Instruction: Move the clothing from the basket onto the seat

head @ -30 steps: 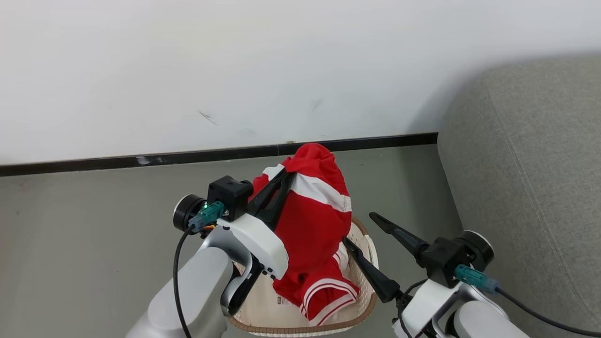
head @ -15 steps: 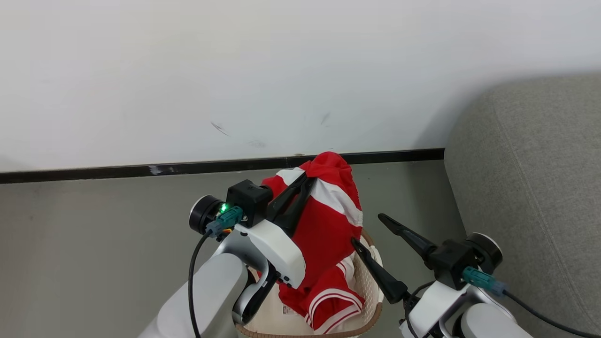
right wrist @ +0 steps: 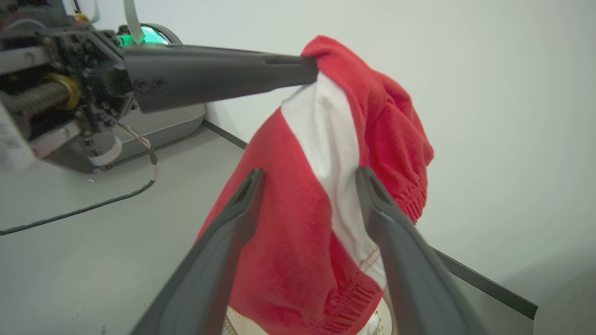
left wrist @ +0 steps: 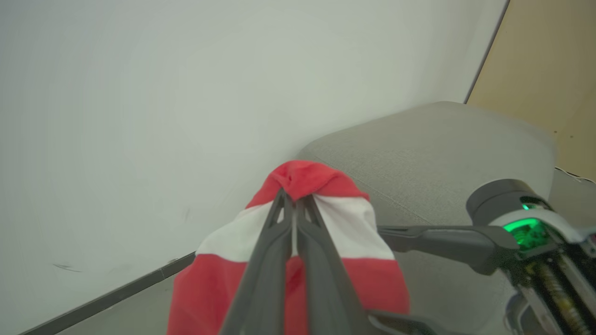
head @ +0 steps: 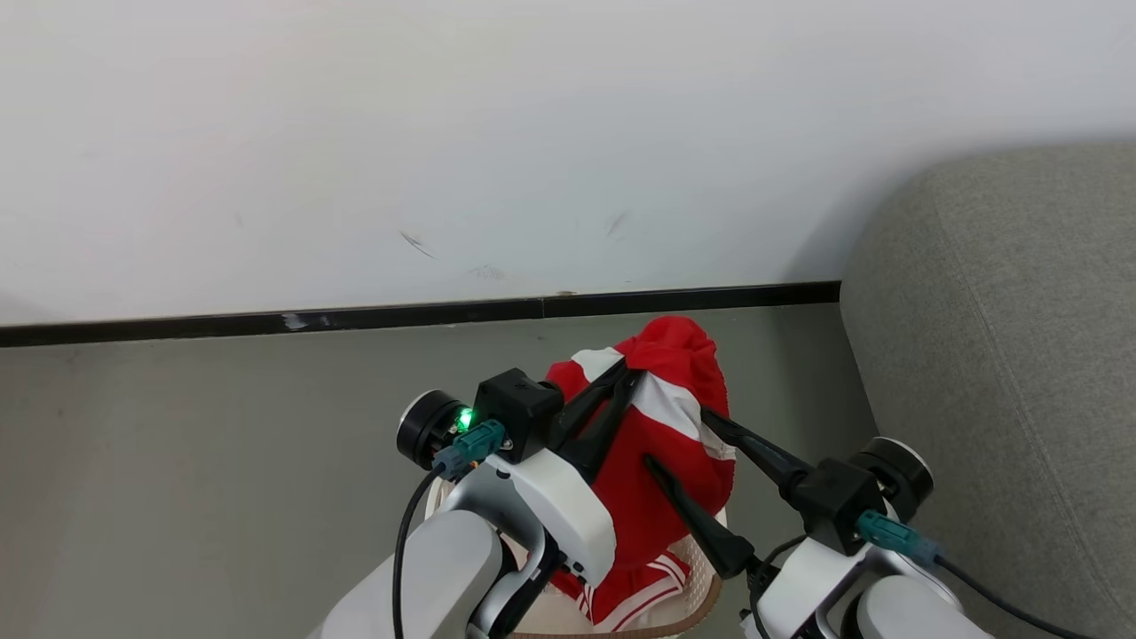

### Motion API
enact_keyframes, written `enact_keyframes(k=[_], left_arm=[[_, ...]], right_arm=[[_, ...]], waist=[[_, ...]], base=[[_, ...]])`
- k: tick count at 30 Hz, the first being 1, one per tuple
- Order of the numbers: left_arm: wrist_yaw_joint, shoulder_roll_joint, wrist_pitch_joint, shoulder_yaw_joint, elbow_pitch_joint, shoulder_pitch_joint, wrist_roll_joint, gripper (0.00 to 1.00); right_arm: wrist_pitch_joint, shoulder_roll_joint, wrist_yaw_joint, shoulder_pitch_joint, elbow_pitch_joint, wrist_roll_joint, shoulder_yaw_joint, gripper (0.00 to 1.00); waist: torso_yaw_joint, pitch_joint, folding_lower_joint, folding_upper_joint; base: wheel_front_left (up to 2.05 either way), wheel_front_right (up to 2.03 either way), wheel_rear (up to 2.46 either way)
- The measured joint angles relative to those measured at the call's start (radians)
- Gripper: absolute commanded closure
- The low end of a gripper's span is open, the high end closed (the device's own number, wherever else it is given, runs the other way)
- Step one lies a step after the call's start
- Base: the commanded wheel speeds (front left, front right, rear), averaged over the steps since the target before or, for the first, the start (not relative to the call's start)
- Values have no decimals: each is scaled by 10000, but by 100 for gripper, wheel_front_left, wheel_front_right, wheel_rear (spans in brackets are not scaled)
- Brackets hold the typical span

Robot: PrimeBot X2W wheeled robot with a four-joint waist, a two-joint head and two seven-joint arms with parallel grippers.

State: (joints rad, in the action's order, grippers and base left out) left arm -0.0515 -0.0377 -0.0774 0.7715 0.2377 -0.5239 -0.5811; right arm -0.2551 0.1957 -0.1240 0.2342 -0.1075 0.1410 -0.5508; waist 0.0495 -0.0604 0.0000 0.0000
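Head view, Q: where is the load?
A: seat at 3 o'clock; basket at 6; clothing hangs vertical over basket. Then left gripper clamped on its top; right gripper spread wide, 2 fingers straddling it, gripping nothing, nearer seat.

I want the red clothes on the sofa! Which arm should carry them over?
Right, probably. The left gripper is shut on the clothing, which hangs over the basket. The right gripper is open around the cloth, gripping nothing. The seat is close by.
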Motion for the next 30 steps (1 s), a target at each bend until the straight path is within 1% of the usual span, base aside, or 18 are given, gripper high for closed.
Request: enact_keyframes(k=[5, 6, 7, 8, 9, 10, 11, 12, 16, 19, 20, 21, 23, 25, 27, 28, 29, 30], left_arm=[[-79, -8, 150, 268, -468, 7, -73, 100], [-84, -13, 161, 314, -564, 12, -73, 100], [-90, -15, 194, 359, -660, 22, -73, 100], [-90, -21, 249, 408, -759, 32, -75, 100], [-92, -25, 253, 460, -851, 37, -84, 100], [-109, -23, 311, 481, -938, 50, -88, 100], [-155, -25, 332, 495, -1022, 73, -88, 100], [-173, -33, 334, 504, -1114, 111, -109, 100], [-182, -38, 428, 545, -1344, 223, -301, 100], [-318, -38, 470, 506, -1438, 239, -349, 100], [-359, -42, 485, 472, -1457, 239, -349, 96], [-397, -52, 512, 449, -1486, 240, -347, 84], [-454, -105, 518, 408, -1546, 246, -341, 79], [-518, -190, 545, 382, -1582, 278, -334, 69], [-581, -261, 545, 355, -1632, 383, -305, 27], [-617, -284, 545, 351, -1657, 429, -286, 12], [-617, -301, 545, 349, -1689, 451, -261, 0], [-617, -316, 545, 349, -1726, 457, -244, 0]], right_arm=[[0, 8, 0, -1, -15, -81, 52, 2], [0, 12, 0, -2, -21, -88, 59, 13], [0, 13, 0, -2, -29, -88, 71, 29], [0, 13, 0, -2, -35, -90, 82, 51], [0, 15, 0, -3, -44, -90, 92, 59], [0, 13, 0, -3, -50, -90, 109, 73], [0, 15, 0, -4, -63, -90, 132, 91], [0, 17, 0, -6, -75, -90, 150, 100], [0, 17, 0, -11, -111, -88, 174, 100], [0, -10, 0, -15, -96, -77, 242, 100], [0, -35, 0, -15, -58, -69, 301, 100], [0, -65, 0, -14, -12, -48, 378, 100], [0, -123, 0, -14, 73, 4, 529, 100], [0, -148, 0, -12, 201, 10, 677, 100], [0, -146, 0, -12, 313, 15, 828, 100], [0, -142, 0, -12, 337, 15, 892, 100], [0, -128, 0, -12, 345, 15, 926, 100], [0, -109, 0, -13, 349, 15, 957, 100]], waist=[[37, -2, 1, 0], [44, 0, 0, 0], [51, 3, 0, 0], [58, 6, 0, 0], [65, 8, 0, 0], [71, 8, 0, 0], [77, 8, 0, 0], [83, 7, 0, 0], [96, -5, 0, 0], [96, -23, 0, 0], [92, -33, 1, 0], [85, -46, 0, 0], [65, -72, 0, 0], [41, -97, 0, 0], [16, -123, 0, 0], [2, -136, 0, 0], [-11, -148, 1, 0], [-25, -158, 0, 0]], base=[[0, 0, 0], [0, 0, 0], [0, 0, 0], [0, 0, 0], [0, 0, 0], [0, 0, 0], [0, 0, 0], [0, 0, 0], [0, 0, 0], [0, 0, 0], [0, 0, 0], [0, 0, 0], [0, 0, 0], [0, 0, 0], [0, 0, 0], [0, 0, 0], [0, 0, 0], [0, 0, 0]])
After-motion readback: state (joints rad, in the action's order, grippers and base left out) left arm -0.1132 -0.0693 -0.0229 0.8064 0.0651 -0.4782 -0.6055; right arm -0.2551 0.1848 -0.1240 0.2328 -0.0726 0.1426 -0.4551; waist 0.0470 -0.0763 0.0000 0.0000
